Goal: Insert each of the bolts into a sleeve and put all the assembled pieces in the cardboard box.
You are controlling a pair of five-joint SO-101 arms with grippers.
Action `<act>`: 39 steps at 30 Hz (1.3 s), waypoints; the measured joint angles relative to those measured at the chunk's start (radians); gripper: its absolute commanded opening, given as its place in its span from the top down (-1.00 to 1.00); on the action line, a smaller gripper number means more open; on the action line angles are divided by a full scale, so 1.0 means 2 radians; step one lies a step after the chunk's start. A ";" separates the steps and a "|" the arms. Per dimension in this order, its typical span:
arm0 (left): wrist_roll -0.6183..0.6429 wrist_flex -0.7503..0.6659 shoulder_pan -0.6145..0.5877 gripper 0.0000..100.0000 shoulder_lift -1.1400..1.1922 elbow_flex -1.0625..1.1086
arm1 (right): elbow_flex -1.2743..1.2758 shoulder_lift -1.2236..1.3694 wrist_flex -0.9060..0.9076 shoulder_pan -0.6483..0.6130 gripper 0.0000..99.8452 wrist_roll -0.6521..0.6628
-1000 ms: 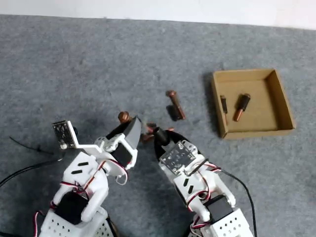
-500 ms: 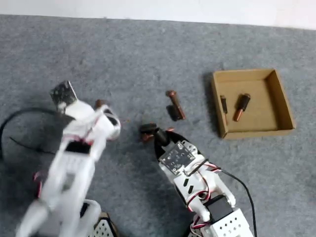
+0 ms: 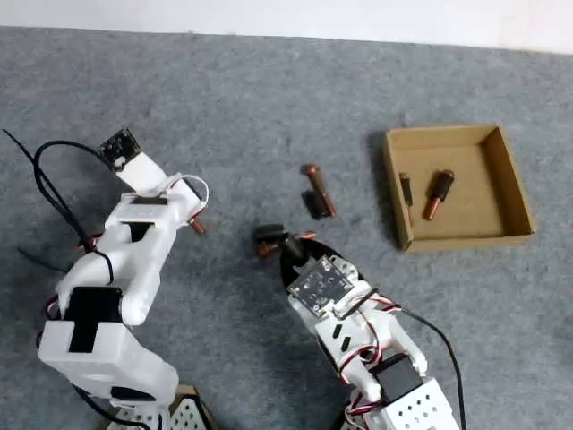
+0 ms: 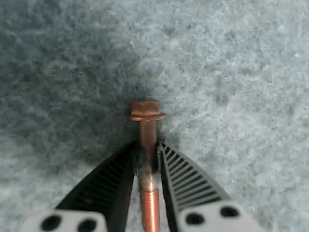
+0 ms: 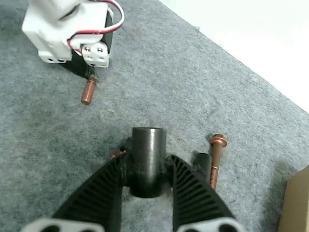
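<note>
The left gripper (image 4: 146, 151) pinched a bolt (image 4: 146, 115) by its shaft, over on the left. The right gripper (image 5: 146, 162) held a sleeve (image 5: 148, 145) in the middle, to the bolt's right and well apart, its open end turned toward the bolt

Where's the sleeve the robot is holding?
The black sleeve is clamped in the right gripper, left of the cardboard box in the high view, with a loose bolt and another sleeve close by.
</note>
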 measured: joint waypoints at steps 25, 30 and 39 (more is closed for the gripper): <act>0.020 -0.110 0.084 0.99 -0.465 0.305 | 0.000 0.000 0.000 0.000 0.99 0.001; 0.020 -0.110 0.118 0.99 -0.614 0.371 | 0.000 0.000 0.000 0.000 0.99 0.001; 0.020 -0.110 0.181 0.99 -0.796 0.446 | 0.000 0.000 0.000 0.000 0.99 0.002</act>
